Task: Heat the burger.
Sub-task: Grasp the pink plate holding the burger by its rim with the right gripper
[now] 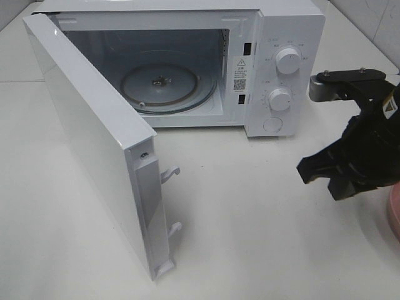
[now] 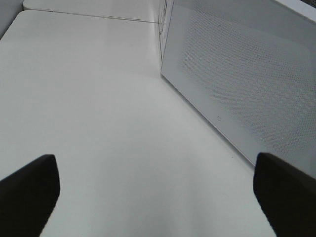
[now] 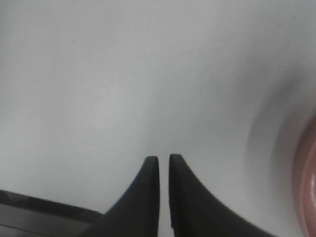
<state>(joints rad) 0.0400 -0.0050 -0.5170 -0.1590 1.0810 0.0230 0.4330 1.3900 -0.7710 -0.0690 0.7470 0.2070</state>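
The right end effector (image 3: 164, 160) was all but clenched, its two black fingertips parted only by a thin slit, grasping nothing over the white table (image 3: 98, 74); the left end effector (image 2: 158, 197) was released, its dark fingertips far apart at either side of its wrist view, empty above the table. Only the exterior high view showed the white box-shaped microwave oven (image 1: 281, 25) from the front, with its round clear glass turntable (image 1: 187, 94) inside the cavity, and two white round dials (image 1: 288, 60) above a round white button (image 1: 273, 124) on its panel; the left end effector did not show there. The left wrist view gave instead the outer face of the white oven door (image 2: 247, 84), with its window of fine dots; that door was swung wide open, standing between the left end effector and the cavity. The rim of a flat pink round plate (image 1: 395, 212) showed just beside the right end effector at the picture's edge; the burger showed in no view, so I could not tell where it was.
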